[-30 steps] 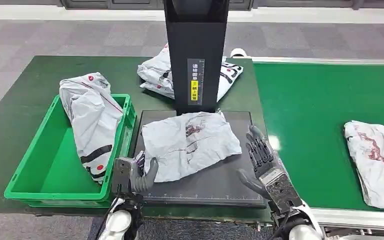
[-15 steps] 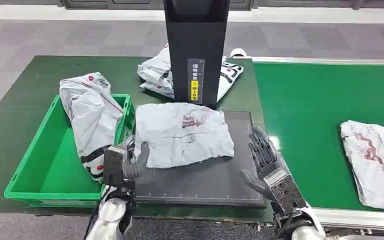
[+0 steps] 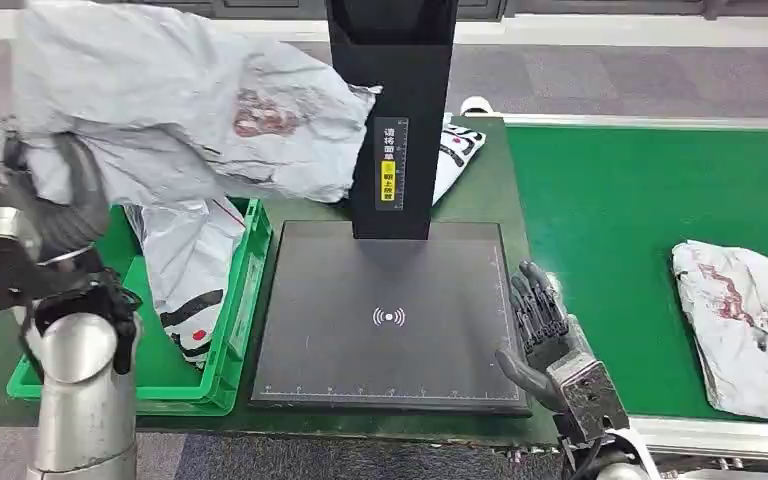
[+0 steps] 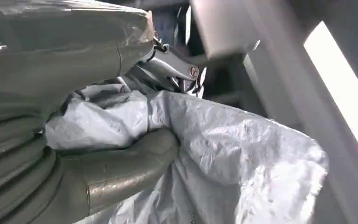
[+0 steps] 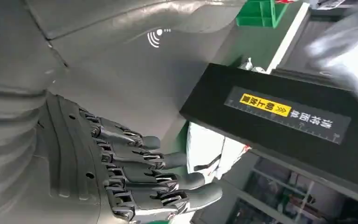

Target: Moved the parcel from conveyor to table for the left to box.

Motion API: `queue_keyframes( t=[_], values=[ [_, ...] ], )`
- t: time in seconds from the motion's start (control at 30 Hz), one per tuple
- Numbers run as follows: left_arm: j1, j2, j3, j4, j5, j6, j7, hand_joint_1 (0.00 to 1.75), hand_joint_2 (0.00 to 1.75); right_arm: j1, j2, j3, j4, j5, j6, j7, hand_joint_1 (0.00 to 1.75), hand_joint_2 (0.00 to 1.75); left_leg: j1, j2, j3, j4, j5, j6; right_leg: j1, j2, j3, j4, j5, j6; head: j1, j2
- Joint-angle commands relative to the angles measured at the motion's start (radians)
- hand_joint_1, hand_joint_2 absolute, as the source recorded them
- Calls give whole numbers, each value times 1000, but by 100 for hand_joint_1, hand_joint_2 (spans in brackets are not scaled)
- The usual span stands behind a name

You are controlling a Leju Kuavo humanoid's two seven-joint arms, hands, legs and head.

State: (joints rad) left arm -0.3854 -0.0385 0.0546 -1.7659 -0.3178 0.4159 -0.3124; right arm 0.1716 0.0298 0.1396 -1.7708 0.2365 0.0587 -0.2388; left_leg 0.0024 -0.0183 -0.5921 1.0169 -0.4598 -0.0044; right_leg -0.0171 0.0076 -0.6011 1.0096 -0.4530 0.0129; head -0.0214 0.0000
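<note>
1. The left hand (image 3: pixel 35 215) is clamped on the grey parcel (image 3: pixel 190 120). A second ago that parcel lay flat on the black pad (image 3: pixel 390 320), with the hand at its near corner. Now the hand is raised high at the left and the parcel hangs out from it in the air.
2. The left wrist view shows the thumb (image 4: pixel 121 163) pressed into the crumpled plastic, with the bag (image 4: pixel 242 158) bunched against the palm. I judge the hold firm, though the far fingers are hidden behind the bag.
3. Below and just to the right of that hand sits the green box (image 3: pixel 235 300). Another grey bag (image 3: pixel 185 260) already lies in it, draped over its far rim. The carried parcel hangs above the box's far end and the table (image 3: pixel 290 205) beyond it.
4. The pad is bare now, its white signal mark uncovered.
5. The right hand (image 3: pixel 540 325) is empty, its fingers apart and pointing away from the robot. It has stayed at the pad's right edge, shifting only slightly.
6. To the right of that hand, another parcel (image 3: pixel 735 325) lies on the green belt (image 3: pixel 610 200); it has crept a little closer.
7. The table part looks done. What remains is for the left hand to lower the parcel and let go over the box.
</note>
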Motion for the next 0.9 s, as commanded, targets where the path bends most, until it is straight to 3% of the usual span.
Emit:
queue_keyframes(
  t=[0.03,0.17,0.5,0.8,0.9],
  values=[
    [-148,116,193,-10,-146,114,42,175,175,69,10,-107,-9,-8,-18,12,0,175,2,0,1,0,0,-1,2,-2,2,-1,0,-2,0,0],
    [-143,110,193,-6,-146,115,42,175,175,70,10,-105,-12,-8,-18,11,0,175,1,-1,1,0,0,0,1,-2,1,0,0,-1,1,0],
    [-108,231,302,174,-484,274,141,175,175,70,9,-93,-17,-17,-32,29,0,175,0,4,5,-2,0,-1,1,3,3,-2,0,-2,0,0],
    [-27,214,314,159,-822,267,298,175,175,58,30,-94,-31,2,-15,62,0,175,0,4,5,-3,0,-1,1,3,4,-3,0,-2,0,0],
    [-23,212,312,158,-823,268,299,175,175,54,30,-95,-29,2,-14,64,0,175,0,3,4,-2,0,-1,1,2,3,-2,0,-1,0,0]
  ],
)
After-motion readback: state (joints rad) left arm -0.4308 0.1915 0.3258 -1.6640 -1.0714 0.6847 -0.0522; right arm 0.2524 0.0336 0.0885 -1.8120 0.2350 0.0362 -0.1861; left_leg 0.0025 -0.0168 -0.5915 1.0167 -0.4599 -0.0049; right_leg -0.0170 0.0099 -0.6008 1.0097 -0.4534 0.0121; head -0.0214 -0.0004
